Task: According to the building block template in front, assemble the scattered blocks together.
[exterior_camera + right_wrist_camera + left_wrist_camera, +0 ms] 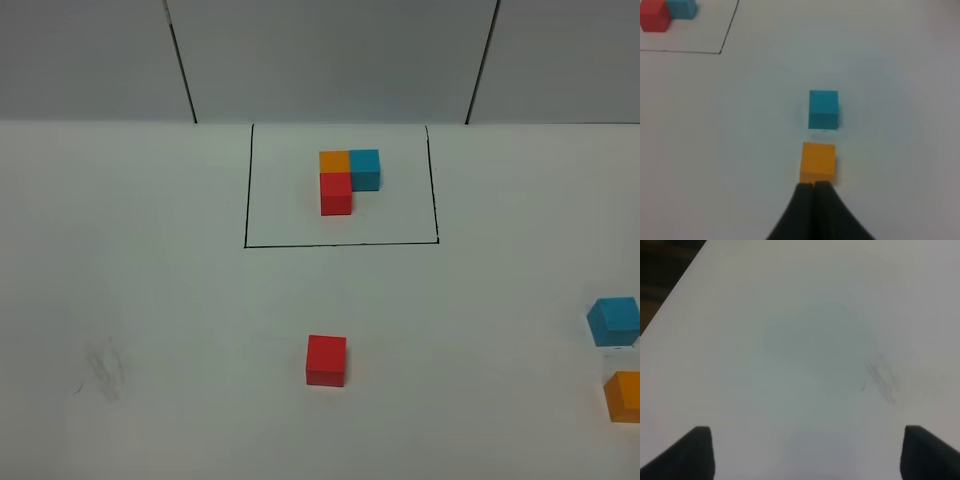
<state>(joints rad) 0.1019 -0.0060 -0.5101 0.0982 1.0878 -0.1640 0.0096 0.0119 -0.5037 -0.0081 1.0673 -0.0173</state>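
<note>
Red block (pixel 326 360) sits alone; blue block (pixel 613 320) lies just beside orange block (pixel 624 395).

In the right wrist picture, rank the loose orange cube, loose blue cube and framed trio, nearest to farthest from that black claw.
1. Orange cube, just before the right gripper.
2. Blue cube, just beyond it.
3. Framed trio, far across.

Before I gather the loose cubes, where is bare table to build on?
Bare: the strip between the black frame and the red cube, the stretch from that cube left to the grey smudge, and the gap rightward to the blue cube. Crowded: far right, where blue cube and orange cube sit close, the shut right gripper by the orange.
</note>
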